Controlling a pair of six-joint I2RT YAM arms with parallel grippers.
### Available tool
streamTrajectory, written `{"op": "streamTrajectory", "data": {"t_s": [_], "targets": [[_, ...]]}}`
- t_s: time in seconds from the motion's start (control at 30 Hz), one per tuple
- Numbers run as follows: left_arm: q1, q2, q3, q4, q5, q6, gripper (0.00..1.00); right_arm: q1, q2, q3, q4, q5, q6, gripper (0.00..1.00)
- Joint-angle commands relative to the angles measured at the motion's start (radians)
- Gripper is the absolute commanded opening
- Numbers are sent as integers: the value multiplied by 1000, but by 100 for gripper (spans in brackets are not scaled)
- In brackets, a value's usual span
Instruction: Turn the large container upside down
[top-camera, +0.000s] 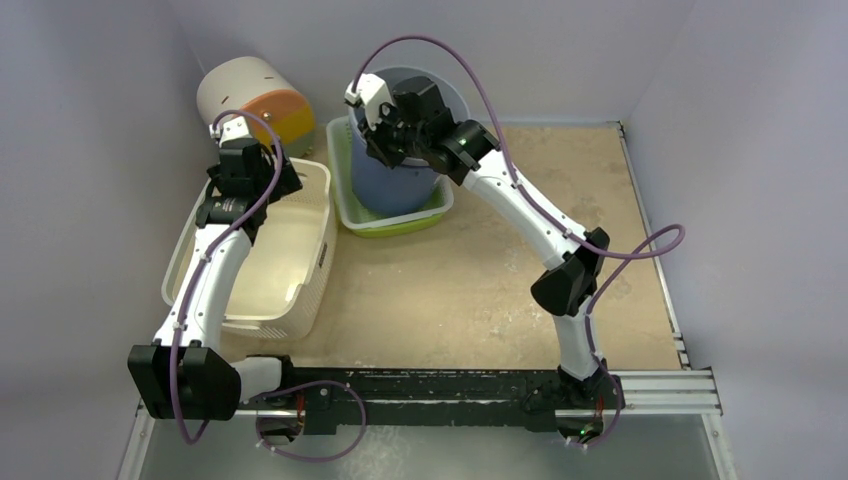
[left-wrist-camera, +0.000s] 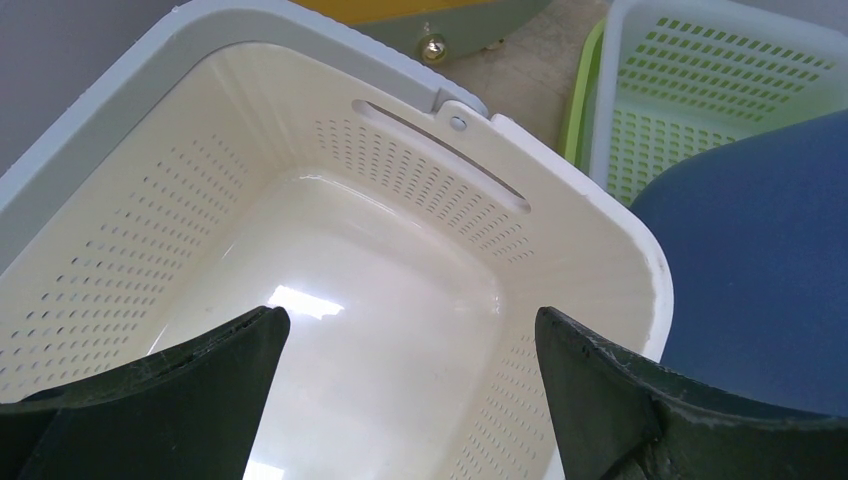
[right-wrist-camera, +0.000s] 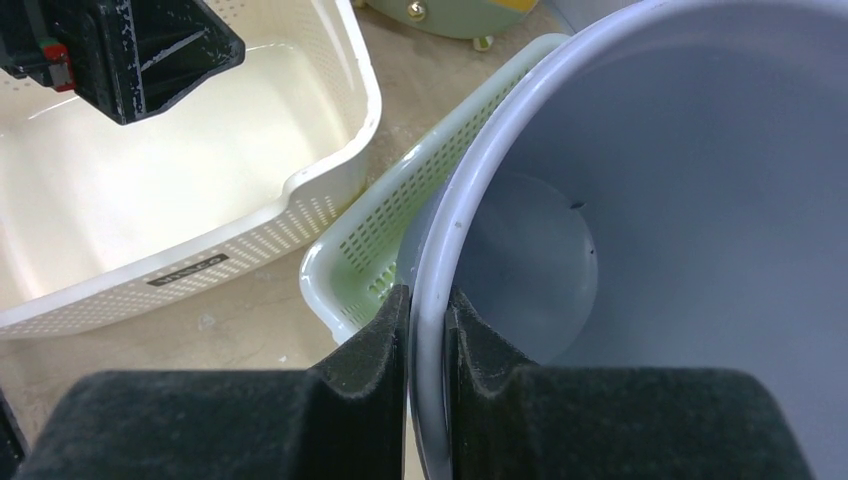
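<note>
Pinching the rim of the large blue-grey plastic bucket (right-wrist-camera: 700, 200), the right gripper (right-wrist-camera: 428, 305) sits one finger inside, one outside (we judge a rim hold suits tipping it over). It stands upright in the green perforated plastic tray (right-wrist-camera: 390, 240). Over the white perforated plastic basket (left-wrist-camera: 100, 90) the left gripper (left-wrist-camera: 408, 325) hangs spread wide, holding nothing.

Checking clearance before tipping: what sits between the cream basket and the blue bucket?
The green basket's perforated wall and a strip of bare table; the blue bucket stands inside that green basket. The right wrist view shows it best.
</note>
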Motion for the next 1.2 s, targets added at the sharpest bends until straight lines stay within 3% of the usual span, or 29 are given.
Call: {"op": "streamTrajectory", "data": {"t_s": [0.0,0.4,0.63,0.73,1.03,1.17], "targets": [[2,-2,17,30,4,23,96,-5,-64,81,116,39,-25,16],[2,3,-1,40,5,20,96,-5,-217,-18,291,47,-26,19],[1,2,-9,44,6,17,96,-5,-263,-99,358,58,-15,32],[2,1,-12,42,5,16,96,-5,-250,-95,338,55,-8,34],[2,-7,-17,44,6,15,96,-5,-199,-106,242,12,-27,59],[2,-4,-22,48,14,10,96,-5,-157,-113,197,-19,-51,63]]}}
